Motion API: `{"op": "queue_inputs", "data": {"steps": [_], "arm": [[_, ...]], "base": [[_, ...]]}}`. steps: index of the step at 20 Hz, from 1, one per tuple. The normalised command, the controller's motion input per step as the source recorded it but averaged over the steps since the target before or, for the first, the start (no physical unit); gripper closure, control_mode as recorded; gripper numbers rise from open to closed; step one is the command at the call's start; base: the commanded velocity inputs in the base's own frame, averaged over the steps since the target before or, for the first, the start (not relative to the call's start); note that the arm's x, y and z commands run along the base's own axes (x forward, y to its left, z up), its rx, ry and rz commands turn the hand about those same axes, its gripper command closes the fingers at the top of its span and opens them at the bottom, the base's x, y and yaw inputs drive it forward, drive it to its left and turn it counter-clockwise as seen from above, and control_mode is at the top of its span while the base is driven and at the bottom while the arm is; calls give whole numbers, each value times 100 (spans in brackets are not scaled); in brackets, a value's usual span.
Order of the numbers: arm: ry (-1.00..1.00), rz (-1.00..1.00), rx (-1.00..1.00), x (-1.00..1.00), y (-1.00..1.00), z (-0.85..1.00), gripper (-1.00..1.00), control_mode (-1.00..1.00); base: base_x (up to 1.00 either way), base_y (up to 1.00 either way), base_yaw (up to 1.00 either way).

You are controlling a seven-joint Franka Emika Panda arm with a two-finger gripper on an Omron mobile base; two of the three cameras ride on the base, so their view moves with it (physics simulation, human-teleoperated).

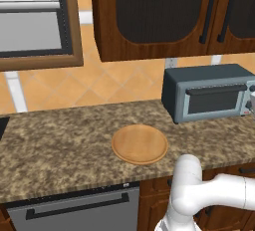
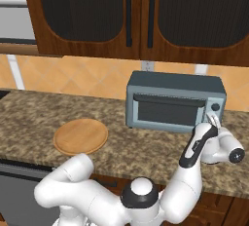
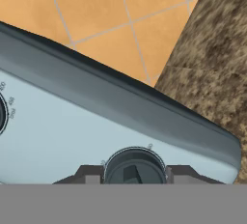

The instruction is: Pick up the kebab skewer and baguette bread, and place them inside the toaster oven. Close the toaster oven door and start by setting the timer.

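- Grey-blue, the toaster oven (image 2: 176,101) stands on the speckled stone surface (image 1: 60,140), against the tiled wall, and the toaster oven door (image 2: 168,112) is closed.
- You have the gripper (image 3: 134,175) at the control strip on the oven's right end; its two tips sit on both sides of a dark round knob (image 3: 134,166), narrowly open and apparently closing on it.
- The wooden board (image 1: 140,144) to the left of the oven carries nothing, and I cannot see the skewer or the bread; probably they are inside already.
- The step in hand seems to be setting the timer.
- Next, you should turn the knob with the wrist, keeping the grip centred so the tips do not slip off.
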Motion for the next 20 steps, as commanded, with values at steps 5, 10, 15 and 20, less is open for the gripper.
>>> {"op": "queue_inputs", "data": {"steps": [5,10,15,20], "arm": [[0,-4,3,1,0,16,100,-100],[0,-11,11,6,12,24,100,-100],[0,-16,20,1,12,30,100,-100],[0,-13,26,0,0,28,100,-100]], "base": [[0,0,0],[0,0,0],[0,0,0],[0,0,0]]}}
